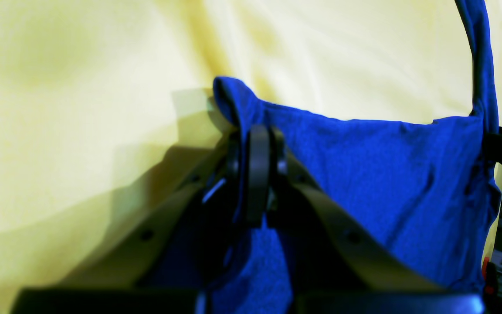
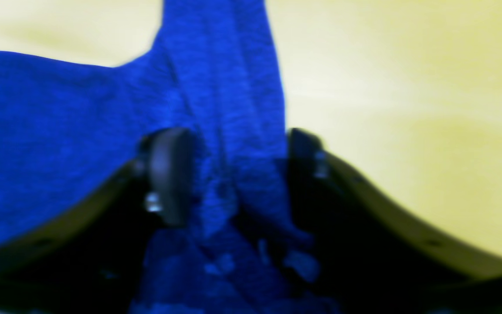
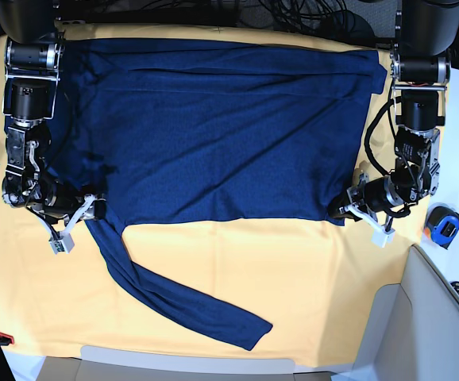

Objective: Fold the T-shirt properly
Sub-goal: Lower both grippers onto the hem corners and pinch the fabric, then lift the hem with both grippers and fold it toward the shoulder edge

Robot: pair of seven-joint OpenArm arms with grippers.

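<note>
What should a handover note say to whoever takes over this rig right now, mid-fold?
Left gripper: fingers shut on the T-shirt at its near corner.
Right gripper: fingers apart, a bunch of shirt fabric between them, not clearly clamped.
Shirt: spread flat over the yellow cloth, far edge folded over; one long sleeve trails toward the near edge.
Done: both near corners reached.
Left: secure the right grip, fold in the sleeve, then fold the body.

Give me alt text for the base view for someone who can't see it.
A dark navy shirt lies spread on a yellow cloth, one long sleeve trailing toward the near edge. A robot claw is at each near corner: left claw shut, right claw still open.
</note>
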